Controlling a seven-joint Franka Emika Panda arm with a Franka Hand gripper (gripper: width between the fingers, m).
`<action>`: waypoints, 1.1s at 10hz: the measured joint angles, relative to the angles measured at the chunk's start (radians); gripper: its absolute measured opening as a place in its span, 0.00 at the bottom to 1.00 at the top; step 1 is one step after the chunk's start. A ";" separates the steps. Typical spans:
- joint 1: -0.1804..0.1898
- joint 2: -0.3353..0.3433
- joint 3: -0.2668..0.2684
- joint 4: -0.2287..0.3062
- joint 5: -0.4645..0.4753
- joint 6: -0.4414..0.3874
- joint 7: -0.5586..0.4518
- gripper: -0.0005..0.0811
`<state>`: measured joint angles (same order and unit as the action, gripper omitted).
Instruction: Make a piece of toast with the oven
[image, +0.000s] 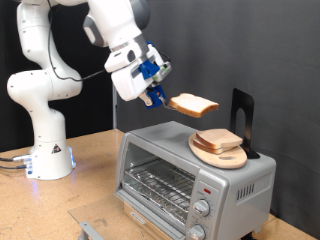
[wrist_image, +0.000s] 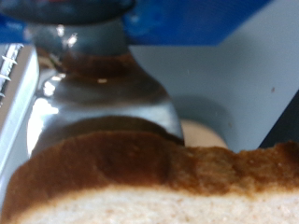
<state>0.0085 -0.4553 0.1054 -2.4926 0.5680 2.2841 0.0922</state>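
My gripper (image: 158, 96) holds a spatula with a piece of toast (image: 193, 103), a pale slice with a tan-brown crust, held flat in the air above the silver oven (image: 190, 170). In the wrist view the slice's crust (wrist_image: 159, 173) fills the foreground under the spatula's shiny metal neck. The oven's glass door is folded down open and the wire rack shows inside; two round knobs (image: 201, 210) sit at its lower front corner. More bread slices (image: 217, 140) lie on a round wooden board (image: 222, 156) on the oven's top.
A black stand (image: 242, 115) rises behind the board on the oven's top. The robot's white base (image: 45, 150) stands at the exterior view's left on the wooden table (image: 90, 200). The open oven door's grey handle shows at the picture's bottom edge.
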 joint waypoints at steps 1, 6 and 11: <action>-0.002 -0.032 -0.028 -0.023 0.000 -0.025 -0.028 0.48; -0.072 -0.166 -0.138 -0.113 -0.075 -0.167 -0.092 0.48; -0.195 -0.242 -0.194 -0.205 -0.092 0.026 -0.124 0.48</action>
<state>-0.1864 -0.6974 -0.0886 -2.6977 0.4760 2.3096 -0.0315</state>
